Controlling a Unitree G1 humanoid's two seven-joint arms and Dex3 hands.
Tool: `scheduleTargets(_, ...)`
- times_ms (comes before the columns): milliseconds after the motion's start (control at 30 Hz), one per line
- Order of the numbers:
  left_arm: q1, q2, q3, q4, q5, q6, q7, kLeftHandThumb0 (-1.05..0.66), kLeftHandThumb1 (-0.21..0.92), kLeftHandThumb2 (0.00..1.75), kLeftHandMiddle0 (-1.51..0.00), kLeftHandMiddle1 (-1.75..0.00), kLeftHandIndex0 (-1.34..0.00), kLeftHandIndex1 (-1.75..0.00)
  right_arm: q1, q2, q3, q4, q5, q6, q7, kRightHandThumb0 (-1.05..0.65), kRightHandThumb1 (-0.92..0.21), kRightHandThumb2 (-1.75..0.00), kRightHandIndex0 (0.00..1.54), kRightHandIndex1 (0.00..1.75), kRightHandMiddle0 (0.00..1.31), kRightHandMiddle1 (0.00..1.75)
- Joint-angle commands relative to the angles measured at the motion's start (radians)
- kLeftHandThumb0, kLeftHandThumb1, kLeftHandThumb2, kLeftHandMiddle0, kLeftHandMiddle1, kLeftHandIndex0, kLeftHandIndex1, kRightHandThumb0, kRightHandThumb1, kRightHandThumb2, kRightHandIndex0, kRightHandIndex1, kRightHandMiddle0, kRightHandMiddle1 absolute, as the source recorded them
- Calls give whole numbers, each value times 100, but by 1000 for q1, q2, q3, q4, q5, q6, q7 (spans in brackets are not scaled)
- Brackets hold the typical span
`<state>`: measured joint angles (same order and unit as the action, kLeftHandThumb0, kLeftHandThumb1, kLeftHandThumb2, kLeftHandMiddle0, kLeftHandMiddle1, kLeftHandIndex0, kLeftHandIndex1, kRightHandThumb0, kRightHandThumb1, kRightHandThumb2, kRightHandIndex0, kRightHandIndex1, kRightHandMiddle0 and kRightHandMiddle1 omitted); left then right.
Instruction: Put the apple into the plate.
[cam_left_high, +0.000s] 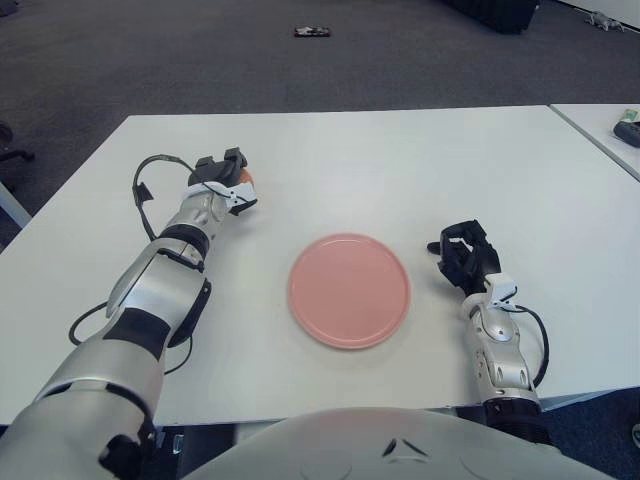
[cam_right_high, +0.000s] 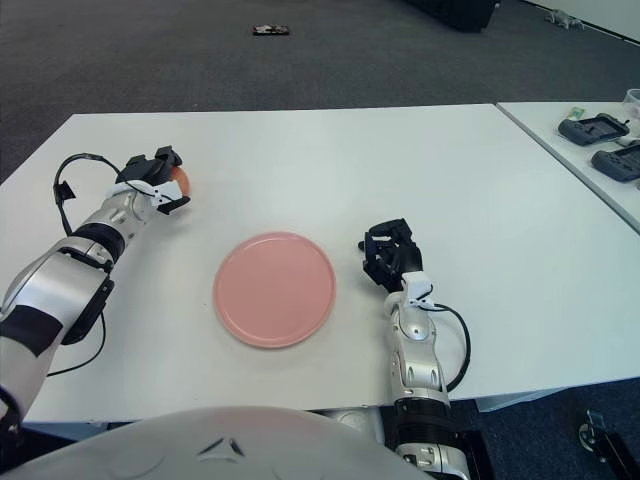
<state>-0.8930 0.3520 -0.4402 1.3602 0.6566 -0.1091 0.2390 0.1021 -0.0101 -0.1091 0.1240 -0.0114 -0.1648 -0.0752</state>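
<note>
Orange-red skin of the apple (cam_left_high: 244, 177) shows only as a small patch past my left hand (cam_left_high: 222, 182), in the upper left of the frame. My fingers (cam_left_high: 233, 158) on that side are curled over and around the fruit, black tips on top and a white-tipped one low on the near side, and I am still closing them on the apple. Whether it is lifted off the white worktop (cam_left_high: 350, 150) or touching it I cannot tell, since my hand hides its underside. My left arm (cam_left_high: 160, 290) stretches from the lower left corner diagonally up toward it, with a black cable (cam_left_high: 145, 190) looping beside the wrist.

Toward the middle of the frame, below and to the right of the apple, sits the pink plate (cam_left_high: 349, 290), flat on the worktop and bare. The apple is well apart from the plate, off toward its upper left, with open white surface between them.

My right hand (cam_left_high: 467, 257) shows just to the right of the plate, near its rim but not touching it. Its black fingers are bent inward and hold nothing. The right forearm runs down from it toward the lower edge of the frame, a black cable arcing beside it.

At the far right edge of the frame a second white table (cam_right_high: 590, 110) stands beside mine, carrying dark devices (cam_right_high: 598, 128). Beyond the worktop's far edge is dark grey carpet (cam_left_high: 200, 60), with a small dark object (cam_left_high: 314, 32) lying on it near the top of the frame.
</note>
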Motion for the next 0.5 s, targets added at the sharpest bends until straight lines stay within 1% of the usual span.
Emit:
scheduleTargets(0, 25, -11, -26, 20, 23, 10, -46, -51, 29, 124, -72, -174, -59, -174, 2, -4, 0, -10, 2, 12, 1, -36, -83, -65, 45, 120, 24, 175)
scheduleTargets(100, 24, -11, -29, 19, 23, 7, -47, -51, 25, 135, -82, -174, -65, -175, 2, -4, 0, -10, 4, 12, 4, -36, -84, -65, 45, 120, 24, 175)
scheduleTargets(200, 23, -11, -28, 19, 21, 4, -49, -51, 23, 140, -88, -175, -67, -175, 0, -5, 0, -9, 4, 11, 5, -36, -84, -64, 45, 120, 24, 175)
scheduleTargets(333, 21, -10, -24, 19, 18, -2, -54, -52, 21, 144, -92, -175, -69, -175, 0, -6, 1, -8, 4, 9, 7, -36, -84, -64, 45, 119, 24, 175)
scheduleTargets(367, 20, -10, -24, 18, 17, -2, -55, -33, 13, 152, -89, -171, -69, -175, 0, -7, 1, -8, 4, 9, 8, -36, -84, -64, 45, 119, 24, 175)
scheduleTargets(400, 20, -10, -24, 18, 17, -3, -58, -21, 8, 157, -87, -169, -68, -175, 0, -7, 1, -8, 4, 9, 8, -36, -84, -64, 45, 119, 24, 175)
scheduleTargets(467, 19, -9, -23, 18, 16, -4, -63, -11, 3, 161, -87, -166, -68, -175, -1, -7, 1, -7, 3, 10, 9, -36, -84, -64, 45, 119, 24, 175)
